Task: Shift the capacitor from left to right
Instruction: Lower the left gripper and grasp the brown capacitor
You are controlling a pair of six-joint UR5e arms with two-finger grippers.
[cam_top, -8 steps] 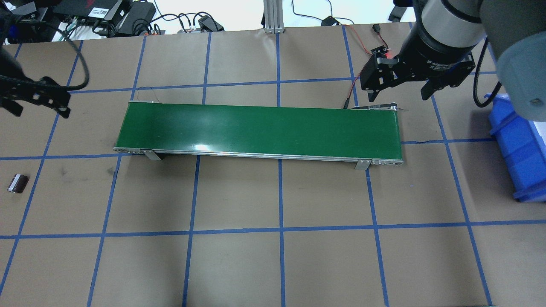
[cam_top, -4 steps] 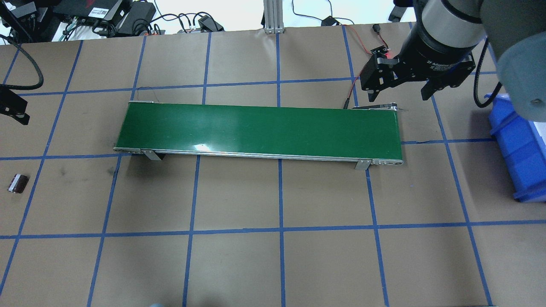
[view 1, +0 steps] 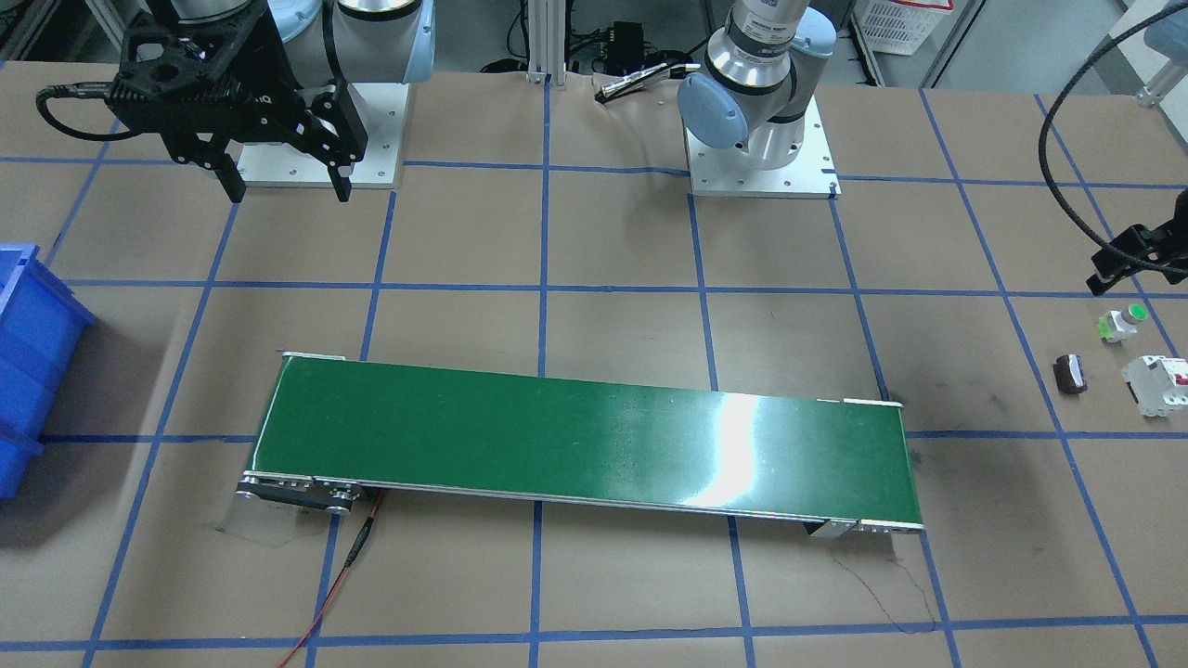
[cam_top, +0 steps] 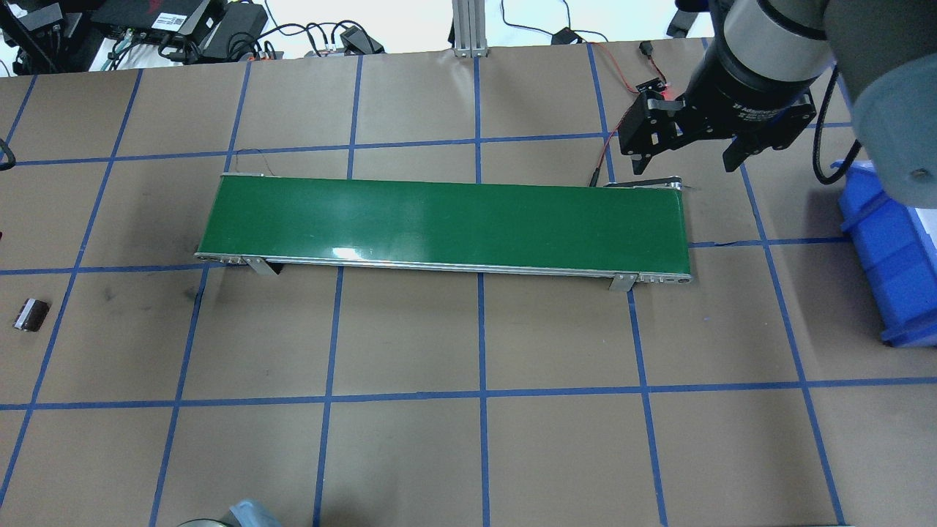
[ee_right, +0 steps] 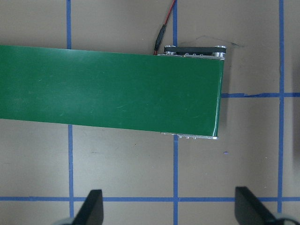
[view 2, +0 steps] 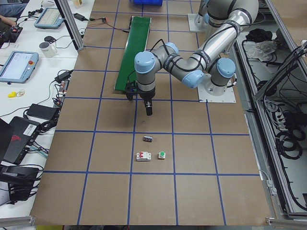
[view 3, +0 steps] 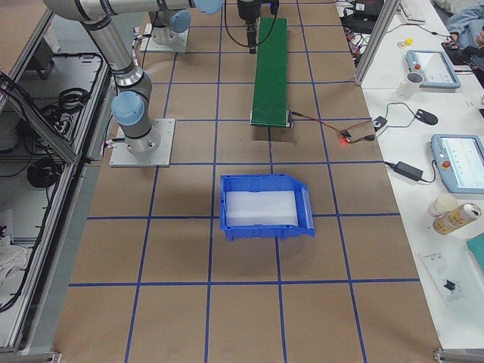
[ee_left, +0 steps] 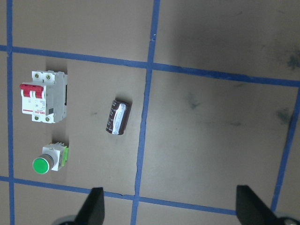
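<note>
The capacitor (ee_left: 117,116), a small dark reddish-black stub with a pale striped face, lies on the brown table at the robot's far left. It also shows in the overhead view (cam_top: 31,315) and the front view (view 1: 1070,373). My left gripper (ee_left: 171,208) is open and empty. It hovers above the table with the capacitor ahead of its fingertips (ee_left: 96,206), and it shows in the left side view (view 2: 139,103). My right gripper (cam_top: 684,150) is open and empty, hanging over the right end of the green conveyor belt (cam_top: 446,223).
A white breaker with a red switch (ee_left: 41,96) and a white-and-green part with a green cap (ee_left: 49,159) lie close beside the capacitor. A blue bin (cam_top: 893,249) stands on the right part of the table. A red wire (view 1: 343,566) runs from the conveyor's right end.
My left gripper has moved left and out of the overhead view. The right gripper, the capacitor and the conveyor have not moved.
</note>
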